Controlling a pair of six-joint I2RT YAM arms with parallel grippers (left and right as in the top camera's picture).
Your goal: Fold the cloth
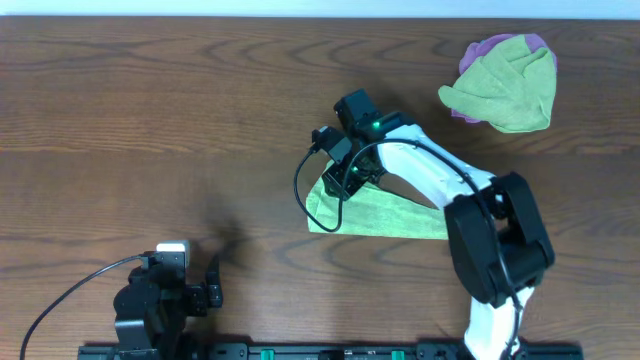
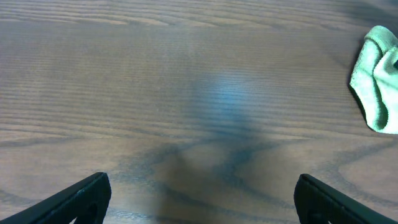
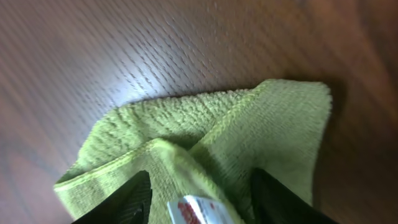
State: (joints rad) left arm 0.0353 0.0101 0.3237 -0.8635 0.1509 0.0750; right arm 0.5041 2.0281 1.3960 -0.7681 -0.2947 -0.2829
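Note:
A light green cloth (image 1: pixel 385 213) lies partly folded in the middle of the table. My right gripper (image 1: pixel 346 178) is over its left end. In the right wrist view its fingers (image 3: pixel 199 202) are closing in on a raised fold of the cloth (image 3: pixel 186 130), with a white and red label between them. My left gripper (image 1: pixel 212 285) is open and empty near the front left edge, far from the cloth. In the left wrist view its jaws (image 2: pixel 202 196) are spread over bare wood, and an edge of the green cloth (image 2: pixel 376 81) shows at the far right.
A bunched pile of a green cloth over a purple one (image 1: pixel 505 85) sits at the back right corner. The right arm (image 1: pixel 440 185) reaches across the green cloth from the front right. The table is dark wood (image 1: pixel 150 120).

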